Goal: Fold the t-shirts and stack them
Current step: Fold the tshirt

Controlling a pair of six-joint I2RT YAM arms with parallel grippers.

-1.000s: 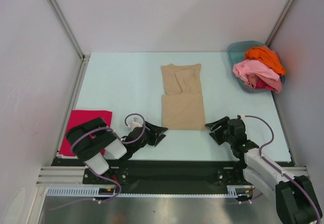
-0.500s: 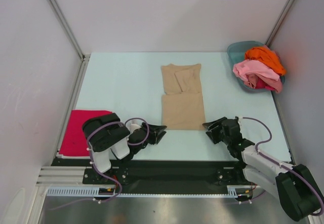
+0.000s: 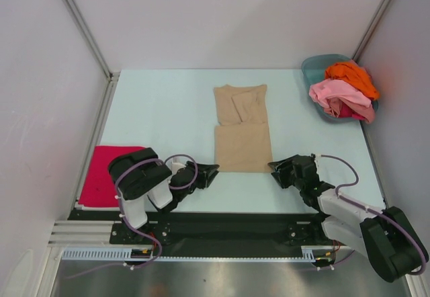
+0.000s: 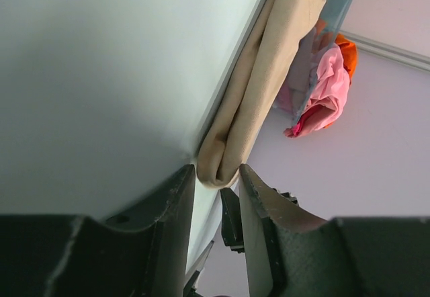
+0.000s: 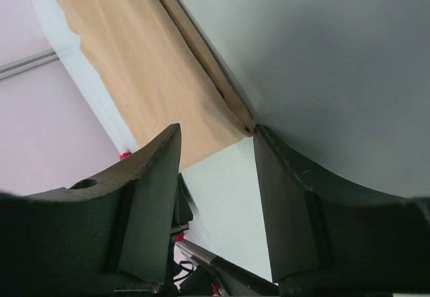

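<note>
A large tan t-shirt (image 3: 242, 132) lies folded in the middle of the table. My left gripper (image 3: 213, 172) is low at its near left corner. In the left wrist view the tan t-shirt's (image 4: 269, 75) folded corner sits between the tips of my left gripper (image 4: 216, 169), whose jaws stand narrowly open around it. My right gripper (image 3: 274, 167) is at the near right corner. In the right wrist view my right gripper (image 5: 216, 132) is open, and the tan t-shirt's (image 5: 134, 55) corner reaches one fingertip. A magenta-red t-shirt (image 3: 101, 175) lies folded at the near left.
A teal basin (image 3: 313, 65) stands in the far right corner, holding a pink t-shirt (image 3: 339, 95) and an orange t-shirt (image 3: 353, 75). Metal frame rails run along the table's left edge (image 3: 101, 129) and near edge (image 3: 222, 223).
Both grippers have slid in toward the tan t-shirt's near corners. Their jaws have narrowed, the left more than the right. The shirts have not moved.
</note>
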